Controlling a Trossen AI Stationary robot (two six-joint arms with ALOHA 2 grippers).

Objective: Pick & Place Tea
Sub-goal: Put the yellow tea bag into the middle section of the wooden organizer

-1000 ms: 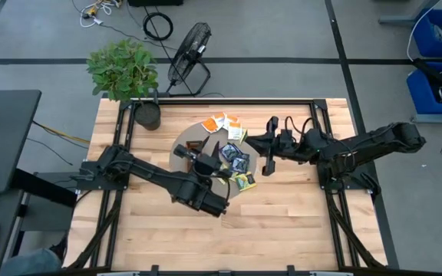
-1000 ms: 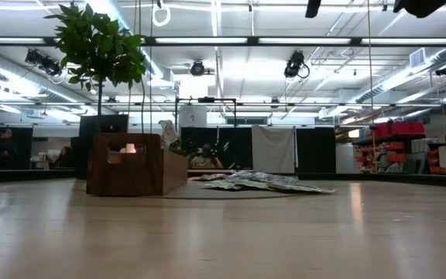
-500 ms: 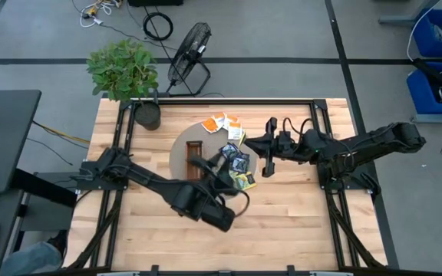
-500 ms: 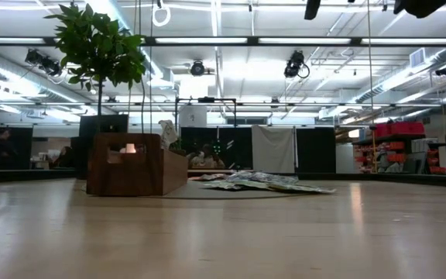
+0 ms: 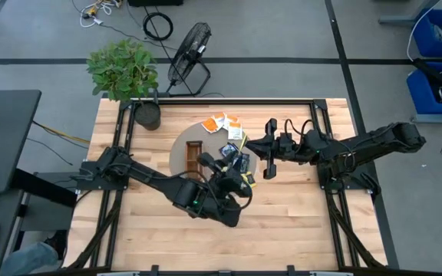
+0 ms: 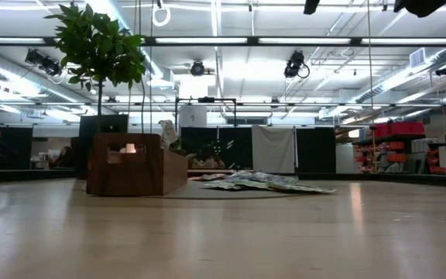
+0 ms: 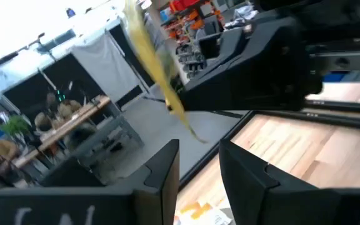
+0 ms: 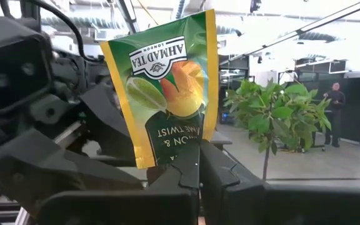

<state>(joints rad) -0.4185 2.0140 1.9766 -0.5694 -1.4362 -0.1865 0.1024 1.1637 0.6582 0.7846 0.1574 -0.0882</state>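
The wooden counter (image 5: 282, 215) carries both dark arms, a round grey mat (image 5: 181, 153) near its far middle and a potted plant (image 5: 125, 73) at its far left corner. On the mat stands a long brown wooden tray (image 5: 192, 156), and beside it lies a loose heap of tea sachets (image 5: 232, 157), with a few orange-and-white sachets (image 5: 222, 124) at the mat's far edge. In the low view the tray (image 6: 134, 164) stands left of the flat heap (image 6: 262, 182).

The left arm reaches across the near edge of the mat, its left pincer (image 5: 240, 181) over the heap; its two fingers (image 7: 242, 172) stand a little apart, and I cannot tell whether they hold anything.

The right arm comes in from the right, its right pincer (image 5: 268, 162) just beside the heap. It is closed on a yellow-green sachet (image 8: 164, 87), which stands upright between the fingers (image 8: 220, 172) and shows thin and edge-on in the left wrist view (image 7: 158, 65).
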